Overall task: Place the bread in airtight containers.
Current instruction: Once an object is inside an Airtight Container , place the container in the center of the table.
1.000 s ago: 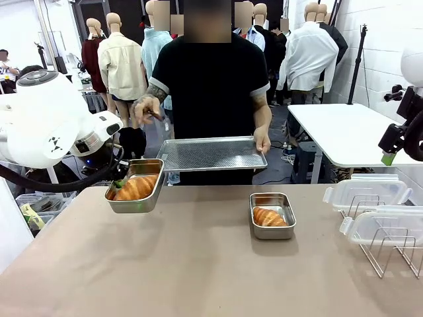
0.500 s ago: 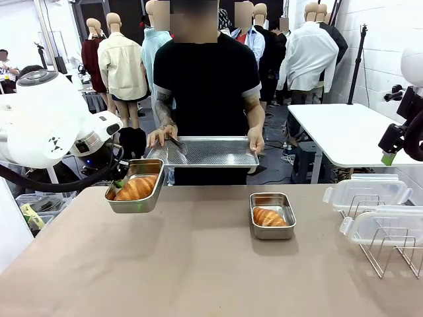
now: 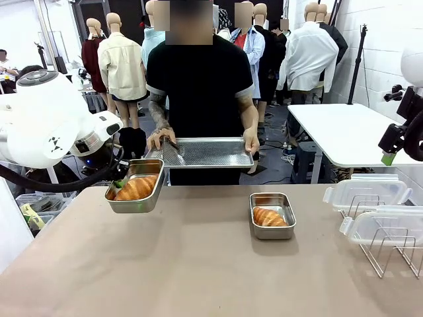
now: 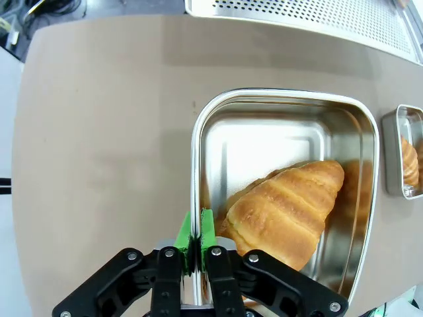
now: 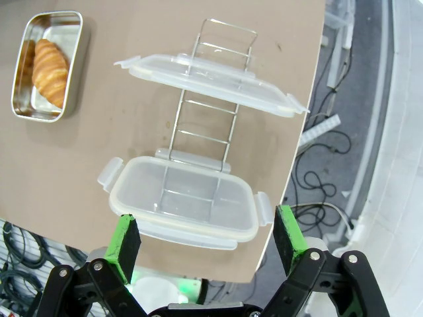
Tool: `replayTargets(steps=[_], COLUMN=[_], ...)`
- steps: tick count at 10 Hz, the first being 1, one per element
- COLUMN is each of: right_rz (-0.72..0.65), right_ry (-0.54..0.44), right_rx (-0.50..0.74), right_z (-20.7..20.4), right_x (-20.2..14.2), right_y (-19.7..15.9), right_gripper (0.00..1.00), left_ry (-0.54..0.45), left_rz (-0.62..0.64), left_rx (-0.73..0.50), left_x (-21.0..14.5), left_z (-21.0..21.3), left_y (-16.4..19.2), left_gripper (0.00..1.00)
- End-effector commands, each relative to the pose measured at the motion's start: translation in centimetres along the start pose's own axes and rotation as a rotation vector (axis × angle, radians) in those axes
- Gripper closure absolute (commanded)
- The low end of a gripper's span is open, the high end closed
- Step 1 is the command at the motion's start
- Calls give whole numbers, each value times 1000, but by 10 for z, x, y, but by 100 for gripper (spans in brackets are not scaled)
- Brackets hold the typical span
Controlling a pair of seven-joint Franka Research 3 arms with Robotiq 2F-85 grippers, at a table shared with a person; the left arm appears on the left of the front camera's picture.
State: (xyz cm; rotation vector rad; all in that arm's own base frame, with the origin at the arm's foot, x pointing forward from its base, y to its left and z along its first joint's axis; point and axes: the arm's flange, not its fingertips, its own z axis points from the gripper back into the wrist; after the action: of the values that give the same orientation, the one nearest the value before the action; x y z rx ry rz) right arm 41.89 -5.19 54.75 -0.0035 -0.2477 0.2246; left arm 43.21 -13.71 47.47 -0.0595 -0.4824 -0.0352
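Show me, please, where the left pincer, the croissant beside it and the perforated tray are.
left pincer (image 4: 197,223): left wrist view, between its fingertips, on the rim of the pan (image 4: 264,135).
croissant (image 4: 284,211): left wrist view, middle of its ridged crust.
perforated tray (image 3: 208,152): front view, bare perforated bed.

Mirror-bright polished steel, smooth, for the left pan (image 4: 264,132) and the right pan (image 3: 271,233). Duller satin metal, perforated all over, for the tray (image 3: 206,152). Ridged baked crust with a light sheen on the left croissant (image 4: 284,211) and the right croissant (image 3: 269,217). Cloudy clear plastic, smooth, for the far lid (image 3: 367,190) and the near lid (image 3: 386,226). Thin shiny wire for the rack (image 3: 390,254). Matt, smooth tan table (image 3: 198,271). Glossy white shell on the left arm (image 3: 39,119).
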Motion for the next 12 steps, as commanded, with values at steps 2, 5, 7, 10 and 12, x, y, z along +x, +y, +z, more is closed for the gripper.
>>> replayTargets(steps=[2,5,7,10,12], right_rz=[-6,-6,-6,-6,-6], right_ry=[16,16,16,16,16], right_rx=[-7,-7,-7,-7,-7], right_z=[2,2,2,2,2], right_x=[1,1,1,1,1], right_y=[0,0,0,0,0], right_gripper=[0,0,0,0,0], left_ry=[-10,-10,-10,-10,-10], left_rz=[-4,-4,-4,-4,-4], left_rx=[-1,-1,-1,-1,-1], left_x=[1,1,1,1,1], left_z=[3,3,3,3,3], left_y=[2,2,2,2,2], left_gripper=[100,100,100,100,100])
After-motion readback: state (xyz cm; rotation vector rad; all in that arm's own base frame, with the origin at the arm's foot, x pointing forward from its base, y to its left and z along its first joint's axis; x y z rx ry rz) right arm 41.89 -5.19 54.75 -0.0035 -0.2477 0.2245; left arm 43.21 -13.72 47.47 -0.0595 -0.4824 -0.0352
